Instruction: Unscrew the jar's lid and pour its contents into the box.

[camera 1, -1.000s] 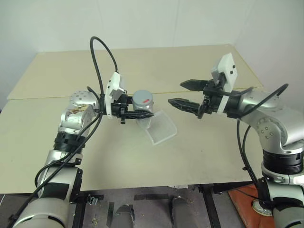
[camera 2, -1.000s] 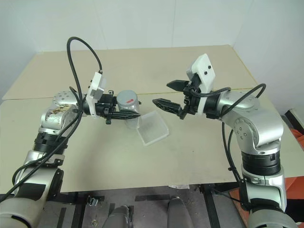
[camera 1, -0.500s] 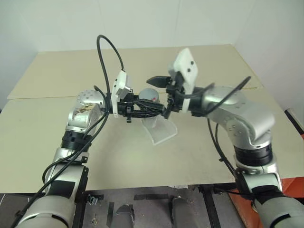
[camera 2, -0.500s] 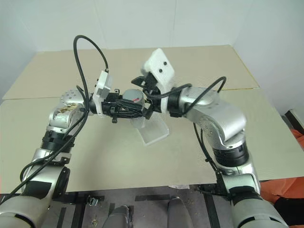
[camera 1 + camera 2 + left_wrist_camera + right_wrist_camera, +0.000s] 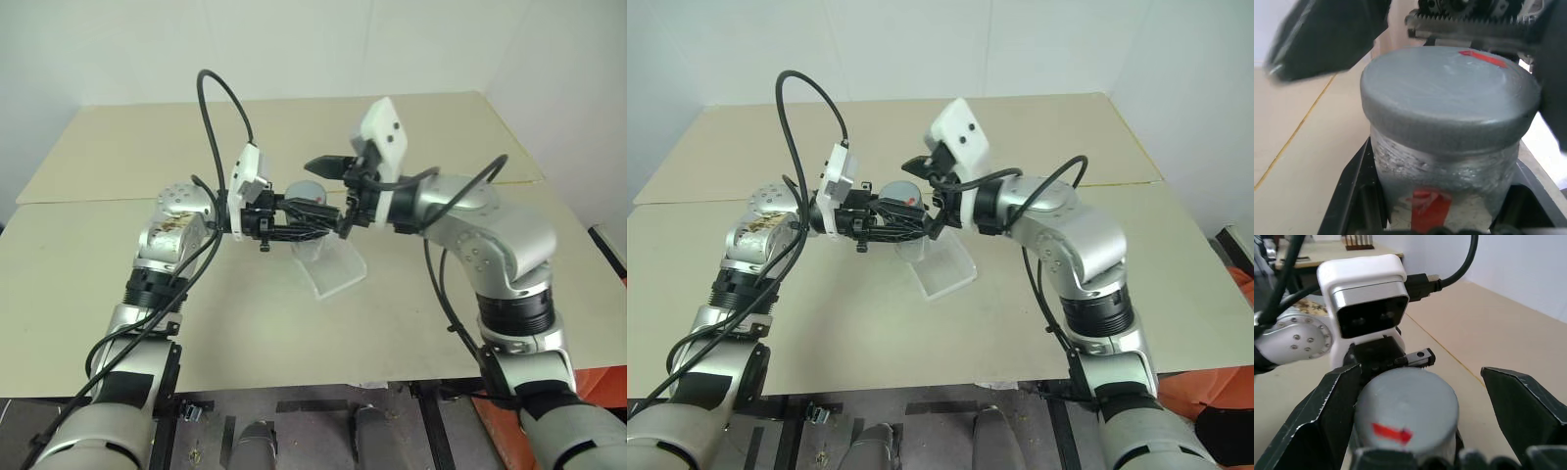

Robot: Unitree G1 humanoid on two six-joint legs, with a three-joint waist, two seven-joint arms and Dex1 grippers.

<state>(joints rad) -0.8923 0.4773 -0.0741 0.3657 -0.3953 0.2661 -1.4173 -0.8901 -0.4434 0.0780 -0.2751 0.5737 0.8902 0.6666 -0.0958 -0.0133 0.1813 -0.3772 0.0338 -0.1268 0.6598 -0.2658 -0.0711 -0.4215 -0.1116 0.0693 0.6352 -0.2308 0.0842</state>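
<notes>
With jar (image 5: 1442, 166) pinched in left claw (image 5: 299, 223) above box (image 5: 333, 266) and lid (image 5: 1406, 404) sitting between right claw's (image 5: 1415, 396) spread fingers, best squeezing squarely on rim before twisting, keeping jar level.

At frame centre the left gripper (image 5: 315, 221) clamped on the jar (image 5: 1442, 174) and the right gripper (image 5: 331, 192) spread around the lid (image 5: 1406, 404) crowd the air over the box (image 5: 333, 266), while the table (image 5: 118, 166) around lies open.
</notes>
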